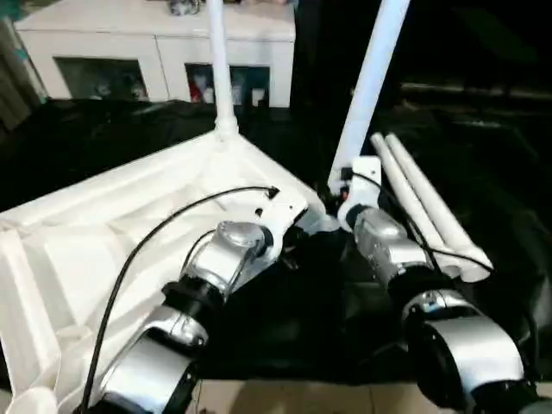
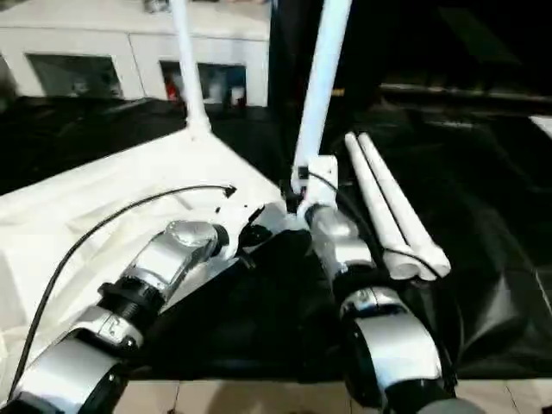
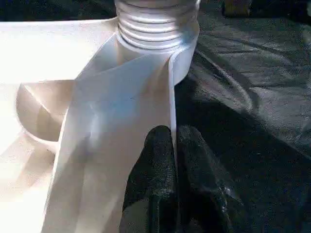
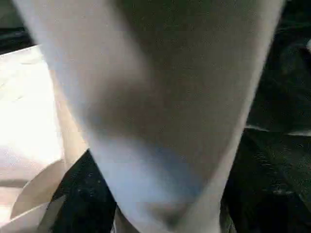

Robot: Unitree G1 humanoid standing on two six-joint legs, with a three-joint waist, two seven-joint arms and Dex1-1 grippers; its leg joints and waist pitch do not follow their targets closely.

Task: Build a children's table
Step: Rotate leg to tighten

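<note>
An upturned white plastic tabletop (image 1: 129, 233) lies on black cloth (image 1: 293, 319) at nine o'clock. One tubular leg (image 1: 218, 60) stands in its corner socket. The right end effector (image 1: 345, 185) holds a second leg (image 1: 371, 86), tilted. Two spare legs (image 1: 431, 211) lie at three o'clock. The left end effector (image 3: 172, 145) pinches the tabletop's smooth rim.

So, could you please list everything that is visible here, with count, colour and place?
tabletop: one, white, upside down on the black cloth.
upright leg: one, white, standing in the far corner socket.
held leg: one, white, tilted, at the right gripper.
loose legs: two, white, lying side by side on the right.
cloth: one, black, under everything.
cabinet: one, white, behind.
left gripper: black, pinching the tabletop's edge.
right gripper: at the held leg's lower end.
</note>
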